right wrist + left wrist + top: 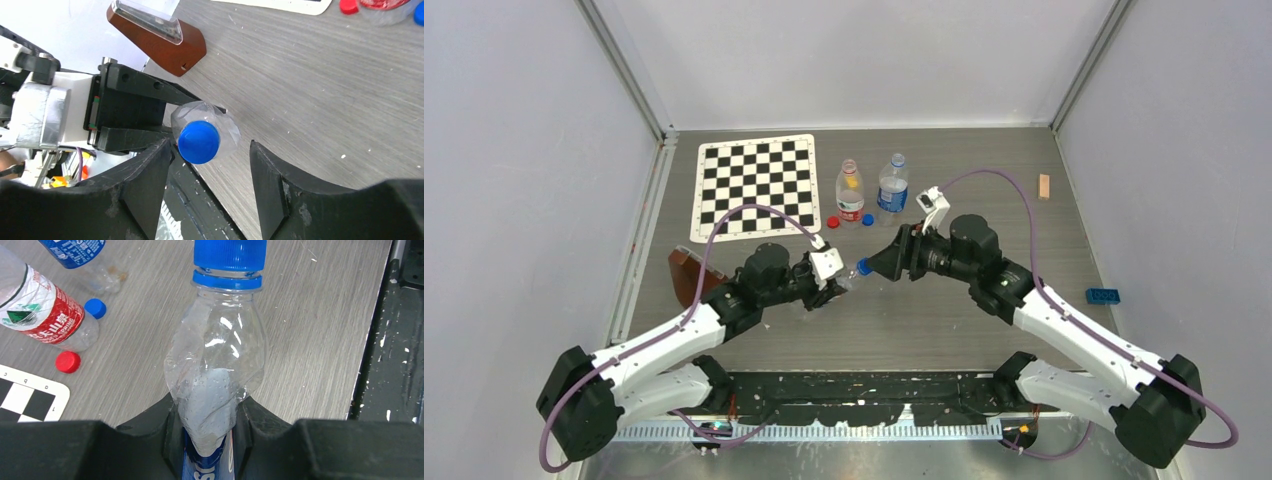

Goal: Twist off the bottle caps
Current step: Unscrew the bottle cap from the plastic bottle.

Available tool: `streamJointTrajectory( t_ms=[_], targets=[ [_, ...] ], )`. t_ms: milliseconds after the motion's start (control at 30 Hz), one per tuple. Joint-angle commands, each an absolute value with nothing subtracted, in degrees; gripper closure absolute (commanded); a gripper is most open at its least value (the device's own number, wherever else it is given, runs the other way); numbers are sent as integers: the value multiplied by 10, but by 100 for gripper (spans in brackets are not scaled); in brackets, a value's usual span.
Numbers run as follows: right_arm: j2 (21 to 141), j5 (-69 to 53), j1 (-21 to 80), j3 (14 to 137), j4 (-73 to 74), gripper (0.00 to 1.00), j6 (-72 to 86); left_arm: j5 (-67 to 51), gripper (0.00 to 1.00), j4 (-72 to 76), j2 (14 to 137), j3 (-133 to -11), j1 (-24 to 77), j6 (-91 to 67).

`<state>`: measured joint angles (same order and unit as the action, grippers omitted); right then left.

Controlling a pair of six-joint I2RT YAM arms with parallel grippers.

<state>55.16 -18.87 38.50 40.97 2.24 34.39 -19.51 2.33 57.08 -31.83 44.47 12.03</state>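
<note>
Blue-label bottle (215,355): crushed, clamped in left gripper (207,415). Blue cap (199,142): on its neck, between parted jaws of right gripper (209,147).

red-label bottle (47,317): "夫山泉", "spring"; held bottle (215,355), blue label (200,471): partial "si".

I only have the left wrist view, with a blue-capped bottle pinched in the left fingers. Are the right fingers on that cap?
Observer: No. The right wrist view shows the right fingers open, one on each side of the blue cap, not closed on it.
Operator: How is the bottle lying?
Observer: From above, the held bottle looks roughly level, cap toward the right fingers.
Operator: Anything far out on the right?
Observer: A blue brick lies there, touching nothing.
</note>
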Motion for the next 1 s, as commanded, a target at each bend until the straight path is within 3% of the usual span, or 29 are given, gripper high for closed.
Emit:
streamJointTrajectory(
  t_ms=[0,600,967],
  targets=[
    [572,-227,383,438,6,37,376,-166,100,63,557,-312,447,134],
    [617,-221,383,438,-51,41,400,-167,100,64,575,-319,449,141],
    [641,-249,383,443,-46,74,383,-165,100,66,580,-320,450,143]
  ],
)
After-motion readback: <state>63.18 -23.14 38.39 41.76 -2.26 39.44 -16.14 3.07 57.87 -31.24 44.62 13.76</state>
